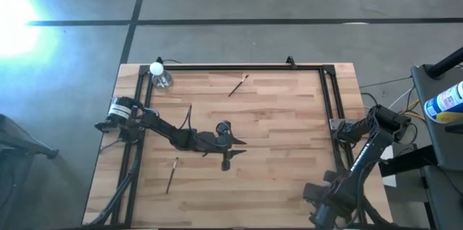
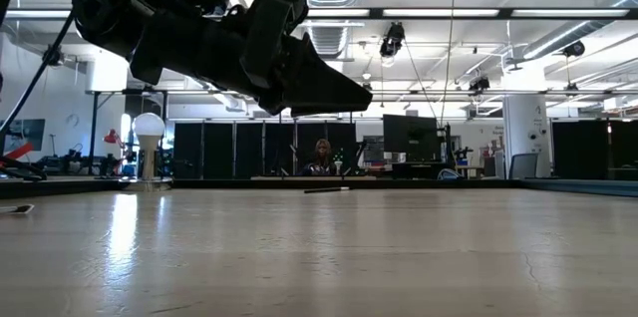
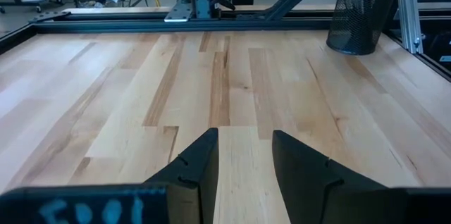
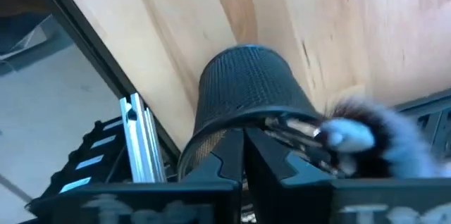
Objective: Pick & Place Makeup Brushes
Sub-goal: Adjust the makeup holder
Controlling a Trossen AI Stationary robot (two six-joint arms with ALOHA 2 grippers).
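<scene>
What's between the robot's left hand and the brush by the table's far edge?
Only bare wooden table, seen in the high view, between the left hand and that makeup brush.

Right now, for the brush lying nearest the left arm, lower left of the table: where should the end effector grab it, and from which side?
Probably mid-handle, from straight above. The brush lies flat and alone on the table, angled slightly off the table's near-far line, so turn the open fingers to span its thin shaft. The left end effector hovers mid-table, empty.
</scene>
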